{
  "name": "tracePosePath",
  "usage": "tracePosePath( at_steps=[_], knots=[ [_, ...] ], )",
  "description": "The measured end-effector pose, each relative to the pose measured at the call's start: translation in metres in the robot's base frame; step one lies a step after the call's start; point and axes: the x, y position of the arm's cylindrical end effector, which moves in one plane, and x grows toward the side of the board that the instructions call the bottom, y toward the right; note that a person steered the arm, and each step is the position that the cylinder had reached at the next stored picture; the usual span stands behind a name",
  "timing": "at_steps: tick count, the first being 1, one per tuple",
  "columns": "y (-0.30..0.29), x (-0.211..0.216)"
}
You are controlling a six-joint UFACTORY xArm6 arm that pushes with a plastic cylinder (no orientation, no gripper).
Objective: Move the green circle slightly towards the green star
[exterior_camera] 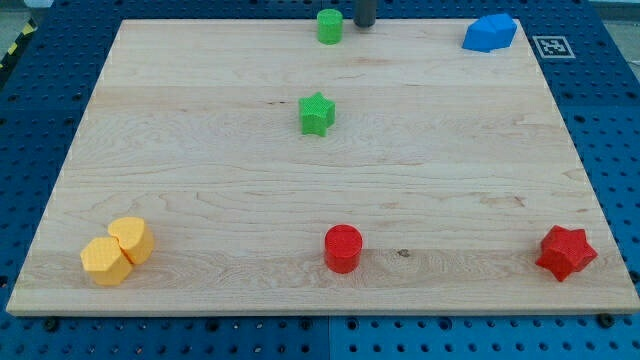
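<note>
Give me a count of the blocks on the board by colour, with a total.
Green: 2, the green circle and green star
Yellow: 2
Red: 2, circle and star
Blue: 2
Total: 8

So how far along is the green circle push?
Nothing looks done: the green circle sits at the view's top edge, well apart from the green star. In hand: my tip is just right of the circle. Left: get above it, then nudge it down towards the star.
</note>
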Motion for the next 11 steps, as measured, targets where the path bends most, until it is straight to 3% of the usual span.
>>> tracePosePath(
  at_steps=[4, 11],
  knots=[
    [-0.091, 0.000],
    [-0.076, 0.002]
  ],
)
